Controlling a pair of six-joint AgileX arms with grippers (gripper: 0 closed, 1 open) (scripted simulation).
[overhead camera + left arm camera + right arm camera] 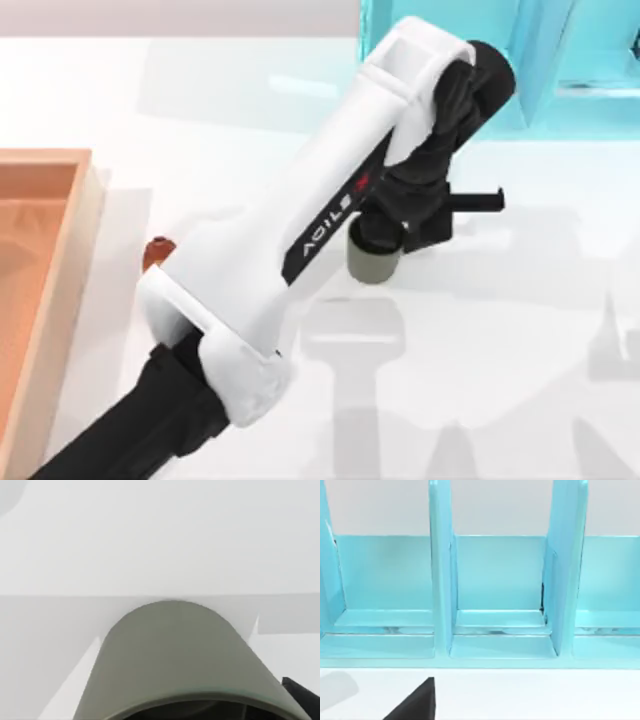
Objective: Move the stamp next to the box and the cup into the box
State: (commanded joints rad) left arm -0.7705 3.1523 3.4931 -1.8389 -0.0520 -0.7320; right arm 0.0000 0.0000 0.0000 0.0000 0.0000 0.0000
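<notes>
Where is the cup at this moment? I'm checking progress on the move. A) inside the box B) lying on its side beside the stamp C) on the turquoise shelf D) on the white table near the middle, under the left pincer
D: the cup stands on the white table beneath the left pincer, well right of the box.

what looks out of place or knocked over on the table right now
Nothing stands out. The small olive-grey cylindrical cup stands upright under the left hand, and the small reddish-brown wooden stamp sits beside the shallow orange-brown wooden box.
</notes>
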